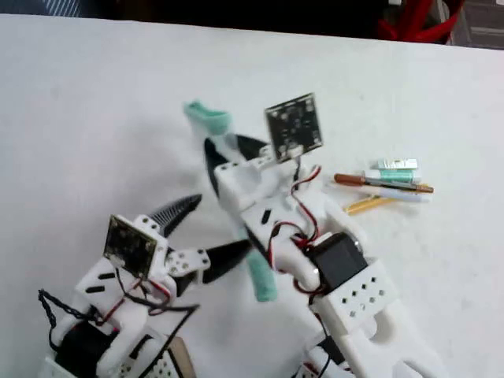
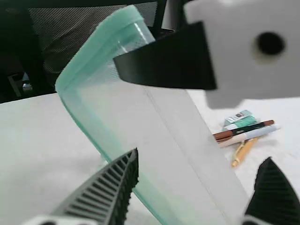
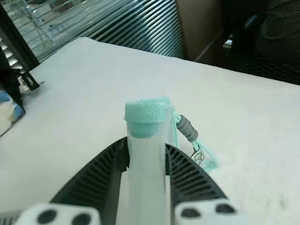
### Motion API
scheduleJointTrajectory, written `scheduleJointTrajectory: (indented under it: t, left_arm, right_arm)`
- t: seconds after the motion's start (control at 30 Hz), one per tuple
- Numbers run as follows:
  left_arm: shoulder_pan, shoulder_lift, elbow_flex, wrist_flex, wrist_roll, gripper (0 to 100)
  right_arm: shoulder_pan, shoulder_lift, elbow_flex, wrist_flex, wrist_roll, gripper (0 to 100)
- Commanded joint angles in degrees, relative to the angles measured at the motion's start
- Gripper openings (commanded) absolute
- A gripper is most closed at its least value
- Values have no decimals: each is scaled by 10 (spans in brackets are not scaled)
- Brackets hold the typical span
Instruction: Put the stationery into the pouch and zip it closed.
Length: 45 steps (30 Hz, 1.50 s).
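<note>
The mint-edged translucent pouch [image 1: 262, 276] is held up off the white table, standing on edge, with my right gripper [image 1: 228, 147] shut on it near its far end. In the right wrist view the pouch [image 3: 145, 140] sits pinched between the black fingers [image 3: 101, 180], and its grey zipper pull [image 3: 187, 129] hangs to one side. My left gripper [image 1: 221, 224] is open, its fingers either side of the pouch's near part without touching; the pouch [image 2: 154, 140] spans the space between its fingertips [image 2: 117, 183]. The stationery [image 1: 383, 187], pens and a small green-white box, lies on the table to the right.
The stationery pile [image 2: 243, 131] lies beyond the right arm's white body [image 1: 346, 291]. A black cable [image 1: 47, 307] loops by the left arm's base. The table's far edge [image 1: 236, 27] meets a dark background; a red object [image 1: 417, 20] stands at the far right.
</note>
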Motion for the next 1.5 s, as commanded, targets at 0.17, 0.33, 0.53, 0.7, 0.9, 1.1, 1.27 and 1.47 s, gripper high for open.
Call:
scheduleJointTrajectory:
  t: [0.17,0.33,0.53,0.7,0.9,1.1,1.27,1.47]
  left_arm:
    - [-55,-2,36,-76,-2,377]
    - [-38,-2,28,-74,12,377]
    - [-12,-2,5,-43,24,377]
    - [-15,-1,24,-47,24,377]
    - [-18,-2,36,-48,25,377]
    - [-71,-2,41,-47,23,377]
    - [-86,-2,42,-44,23,377]
    - [-86,-2,55,-44,23,377]
  right_arm:
    - [-35,-7,-59,49,-5,21]
    - [-75,-4,-58,44,-2,21]
    - [-80,-2,-55,23,-1,21]
    - [-82,-7,-55,43,-1,21]
    - [-128,-50,-44,60,12,21]
    - [-128,-104,-36,65,68,19]
    - [-128,-147,4,60,102,19]
    - [-62,-155,18,59,113,19]
